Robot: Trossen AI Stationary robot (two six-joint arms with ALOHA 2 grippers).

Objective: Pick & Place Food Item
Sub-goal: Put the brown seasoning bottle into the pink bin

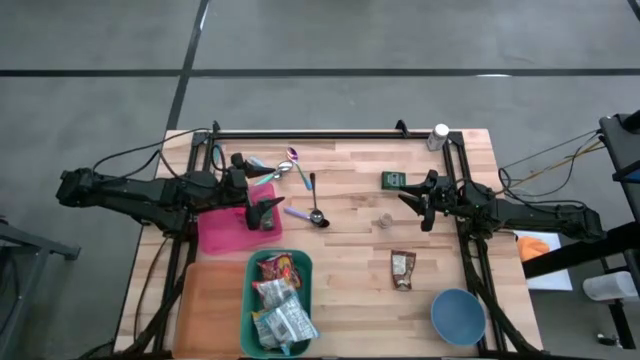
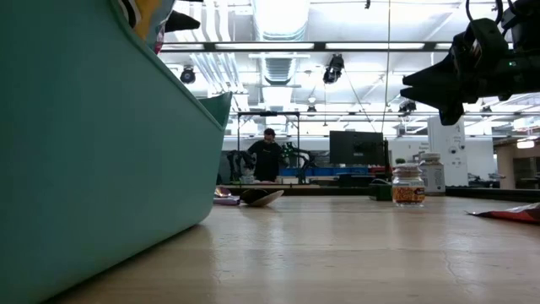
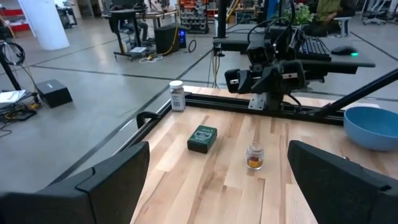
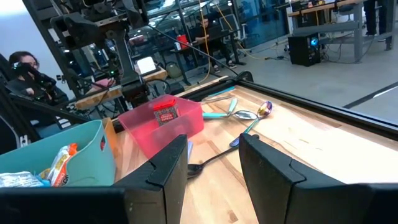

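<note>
My right gripper (image 1: 422,205) hung above the tabletop (image 1: 350,250) near its right edge, fingers a little apart and clamped on nothing. Just beside it on the wood stood a small jar (image 1: 385,220), with a dark green box (image 1: 393,180) toward the far edge. My left gripper (image 1: 262,213) gaped wide over the pink bin (image 1: 222,230). A snack packet (image 1: 402,269) lay toward the near edge, right of the teal bin (image 1: 258,265).

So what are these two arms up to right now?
Neither arm holds anything at the moment. The left tool hangs open over the pink bin. The right tool hovers partly open, empty, near the small jar and the green box. A snack packet lies loose on the table, and the teal bin already holds several packets.
</note>
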